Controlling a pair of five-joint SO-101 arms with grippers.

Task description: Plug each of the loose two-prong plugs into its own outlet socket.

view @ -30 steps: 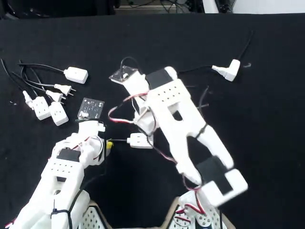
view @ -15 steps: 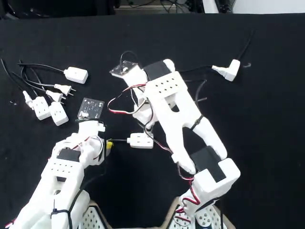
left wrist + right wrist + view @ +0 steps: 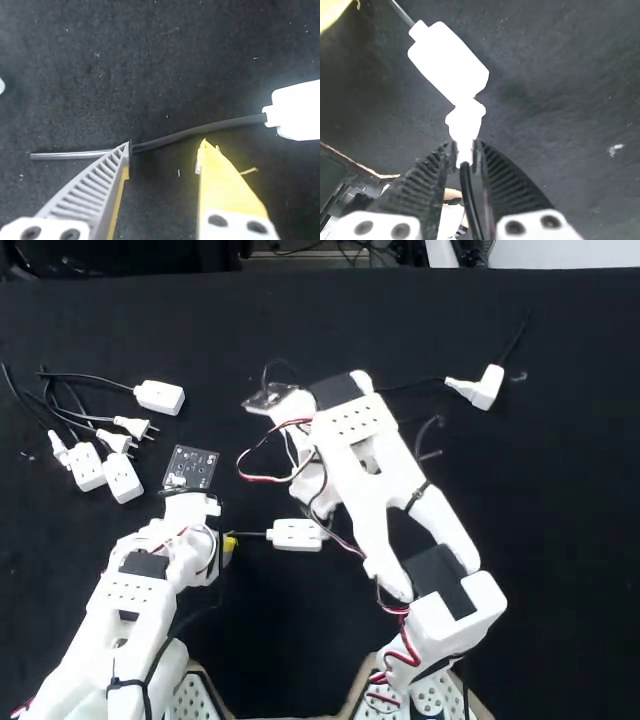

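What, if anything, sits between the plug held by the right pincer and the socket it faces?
Nothing visible. The right pincer grips the plug by its tail, and the plug's front end touches the socket, with no gap between them.

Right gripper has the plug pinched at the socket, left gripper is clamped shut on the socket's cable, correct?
Not quite. The left gripper is open: in the left wrist view its jaws stand apart, the cable crossing at their tips. The right gripper does pinch the plug at the socket.
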